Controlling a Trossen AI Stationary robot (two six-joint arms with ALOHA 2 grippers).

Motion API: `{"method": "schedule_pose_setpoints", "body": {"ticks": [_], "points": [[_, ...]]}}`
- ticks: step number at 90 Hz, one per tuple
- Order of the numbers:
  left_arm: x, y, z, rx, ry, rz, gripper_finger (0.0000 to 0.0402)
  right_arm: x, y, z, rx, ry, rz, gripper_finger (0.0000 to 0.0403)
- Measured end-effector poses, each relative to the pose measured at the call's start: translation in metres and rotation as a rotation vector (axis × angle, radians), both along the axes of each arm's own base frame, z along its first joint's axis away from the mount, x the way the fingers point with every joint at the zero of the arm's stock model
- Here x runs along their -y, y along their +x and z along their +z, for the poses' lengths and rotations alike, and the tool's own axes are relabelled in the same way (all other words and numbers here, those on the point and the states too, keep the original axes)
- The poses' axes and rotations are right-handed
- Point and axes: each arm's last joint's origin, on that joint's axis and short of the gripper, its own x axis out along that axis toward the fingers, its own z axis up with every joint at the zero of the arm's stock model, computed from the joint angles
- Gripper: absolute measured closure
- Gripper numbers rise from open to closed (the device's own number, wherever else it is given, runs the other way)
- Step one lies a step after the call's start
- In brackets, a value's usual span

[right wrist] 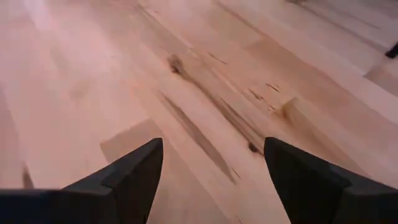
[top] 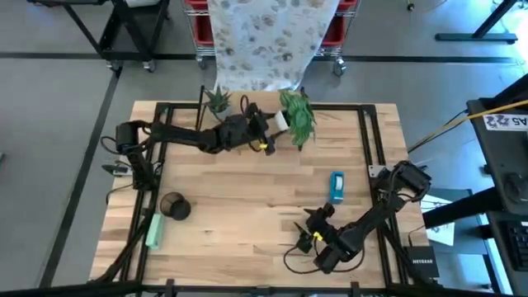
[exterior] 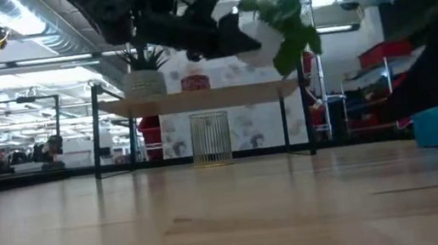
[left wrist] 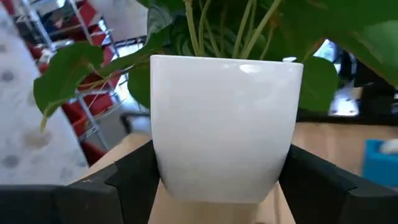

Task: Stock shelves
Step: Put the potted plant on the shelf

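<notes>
The shelves (exterior: 224,96), a small rack with a light wood plank top on thin black legs, stand at the table's far edge. On the top sit a small spiky plant (exterior: 144,80) and a red thing (exterior: 194,81). A wire mesh cup (exterior: 211,138) stands underneath. My left gripper (top: 280,124) is shut on a white pot (left wrist: 227,124) with a green leafy plant (top: 299,115), above the rack's right part. My right gripper (right wrist: 214,162) hangs open over bare tabletop at the near right (top: 307,231). My left gripper pinches the white pot's lower side walls (left wrist: 163,168) between its two fingers, one finger (left wrist: 134,177) on each side. The fingers come in about level from the table's left. The pot is tilted to the right and lifted clear, a little above the rack's plank (exterior: 266,90).
A blue box (top: 337,186) lies on the table right of centre, just beyond my right gripper. A dark round cup (top: 175,206) and a pale green packet (top: 153,231) sit at the near left. A patterned cloth (top: 264,41) hangs behind the rack.
</notes>
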Motion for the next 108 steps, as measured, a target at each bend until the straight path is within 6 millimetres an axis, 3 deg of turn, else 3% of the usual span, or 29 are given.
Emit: {"method": "schedule_pose_setpoints", "body": {"ticks": [15,108], "points": [[-0.01,0.003,-0.016,-0.031,-0.016,0.025,0.0139,0.003,0.005,0.0,-0.01,-0.015,0.009,0.0137],[-0.015,0.001,-0.018,-0.035,-0.065,0.012,0.0108,0.002,0.005,0.0,-0.018,0.004,0.015,0.0137]]}}
